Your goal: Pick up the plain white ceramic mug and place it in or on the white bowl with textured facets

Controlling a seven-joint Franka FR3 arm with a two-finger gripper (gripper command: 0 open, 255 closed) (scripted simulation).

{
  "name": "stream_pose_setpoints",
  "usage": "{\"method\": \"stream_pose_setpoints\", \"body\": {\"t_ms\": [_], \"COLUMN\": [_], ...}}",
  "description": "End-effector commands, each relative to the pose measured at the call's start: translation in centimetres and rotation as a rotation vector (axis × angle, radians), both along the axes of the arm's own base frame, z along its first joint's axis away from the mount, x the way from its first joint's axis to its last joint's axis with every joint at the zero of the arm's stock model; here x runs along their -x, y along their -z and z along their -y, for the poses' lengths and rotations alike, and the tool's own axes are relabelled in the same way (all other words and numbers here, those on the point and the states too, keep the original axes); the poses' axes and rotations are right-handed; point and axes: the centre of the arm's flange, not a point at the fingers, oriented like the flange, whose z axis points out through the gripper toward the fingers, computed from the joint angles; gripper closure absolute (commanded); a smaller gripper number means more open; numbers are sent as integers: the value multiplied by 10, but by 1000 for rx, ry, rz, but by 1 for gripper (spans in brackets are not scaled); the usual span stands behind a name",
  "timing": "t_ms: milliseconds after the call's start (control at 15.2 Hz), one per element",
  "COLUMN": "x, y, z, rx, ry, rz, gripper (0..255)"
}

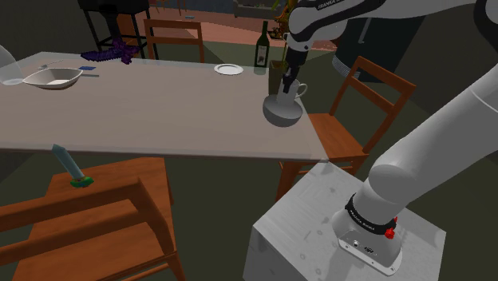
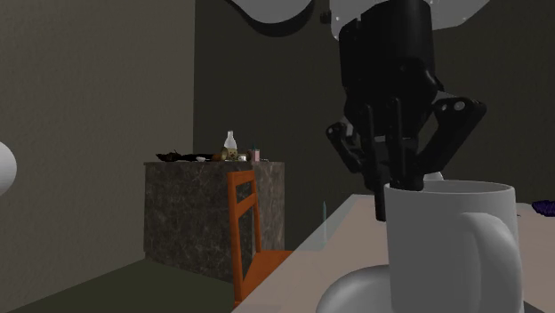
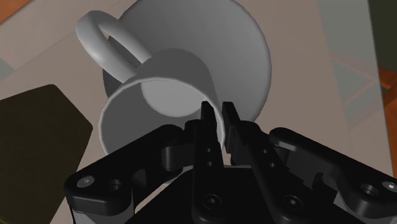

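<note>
Step in hand judged as the placing. Plain white cylindrical mug with a loop handle [image 3: 162,95] found pinched by its rim wall in the all-black two-finger gripper [image 3: 217,116]: one finger inside the cup, the other outside, both pressed onto the wall. Handle noted on the side of the cup opposite the pinched wall. Mug located directly over the pale grey-white rounded bowl [image 3: 238,44], near the corner of the pale flat tabletop [image 1: 160,112] closest to the grey box stand [image 1: 319,231]. Facets on the bowl not made out. Contact between mug base and bowl not resolved from any view.

To do it well, as judged:
- Lower slowly and straight down until the base seats in the hollow.
- Keep the mug centred, off the bowl's rim, to avoid tipping the bowl so near the table edge.
- Spread the fingers only once seated.
- Lift straight up afterwards, clearing the rim wall without dragging it.

Pose: white arm with dark joints [image 1: 431,152] rising from the stand and arched over toward the shoulder view's upper left. Hand turned down, fingers roughly vertical above the bowl.
</note>
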Motion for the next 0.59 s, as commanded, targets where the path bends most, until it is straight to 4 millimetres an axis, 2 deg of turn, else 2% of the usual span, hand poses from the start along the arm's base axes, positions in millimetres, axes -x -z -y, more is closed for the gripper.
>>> {"method": "stream_pose_setpoints", "body": {"t_ms": [0, 66, 132, 462, 528], "x": [0, 0, 0, 0, 1], "y": [0, 0, 0, 0, -13], "z": [0, 0, 0, 0, 0], "rx": [0, 0, 0, 0, 0], "ry": [0, 0, 0, 0, 0], "rz": [0, 0, 0, 0, 0], "gripper": [255, 255, 0, 0, 0]}}
